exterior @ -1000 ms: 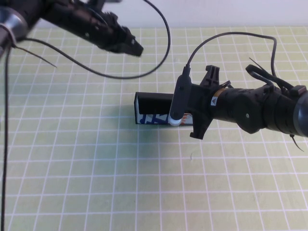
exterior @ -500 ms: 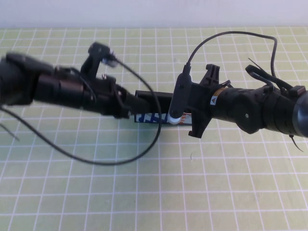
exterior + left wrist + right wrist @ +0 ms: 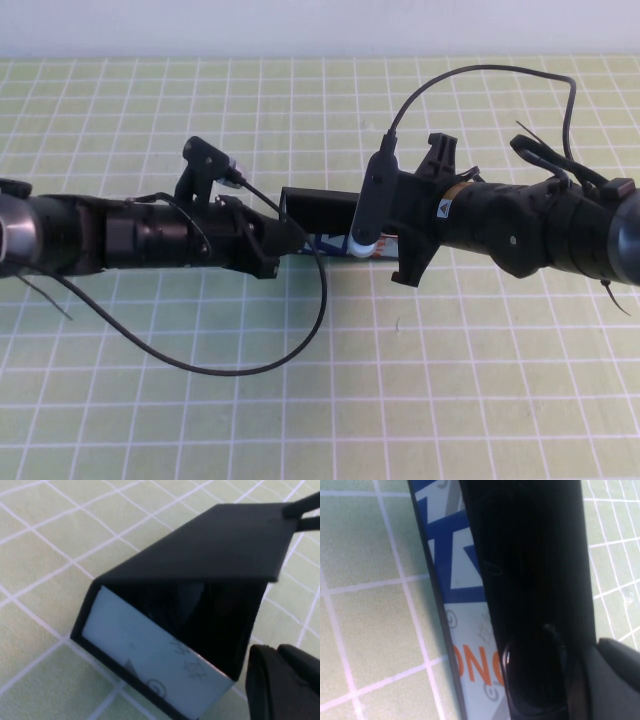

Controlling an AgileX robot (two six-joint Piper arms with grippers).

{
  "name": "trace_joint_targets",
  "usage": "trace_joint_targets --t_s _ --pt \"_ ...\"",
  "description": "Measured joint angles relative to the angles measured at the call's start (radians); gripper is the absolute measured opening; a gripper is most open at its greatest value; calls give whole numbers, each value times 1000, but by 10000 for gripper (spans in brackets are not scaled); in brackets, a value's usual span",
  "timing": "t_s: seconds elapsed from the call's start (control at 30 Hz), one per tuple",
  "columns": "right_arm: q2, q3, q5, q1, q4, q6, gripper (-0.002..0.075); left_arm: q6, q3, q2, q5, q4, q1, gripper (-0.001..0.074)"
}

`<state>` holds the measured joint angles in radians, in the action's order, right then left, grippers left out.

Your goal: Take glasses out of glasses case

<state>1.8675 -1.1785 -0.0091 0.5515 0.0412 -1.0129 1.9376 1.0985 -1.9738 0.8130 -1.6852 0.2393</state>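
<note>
Though light and stiff, easily scratched: take glasses (image 3: 534,672) by frame; right hand (image 3: 303,514) clamped on glasses case (image 3: 150,652) lid, left hand (image 3: 291,237) at its open end, grip unclear

We see a pale yellow-green mat (image 3: 200,420) ruled with a white grid covering the table, and a plain whitish wall (image 3: 300,25) behind it.
</note>
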Motion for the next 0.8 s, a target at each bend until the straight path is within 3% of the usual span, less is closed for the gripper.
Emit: trace_joint_targets --t_s 0.8 --pt "0 0 9 0 4 0 -5 222 135 -73 38 -7 13 -4"
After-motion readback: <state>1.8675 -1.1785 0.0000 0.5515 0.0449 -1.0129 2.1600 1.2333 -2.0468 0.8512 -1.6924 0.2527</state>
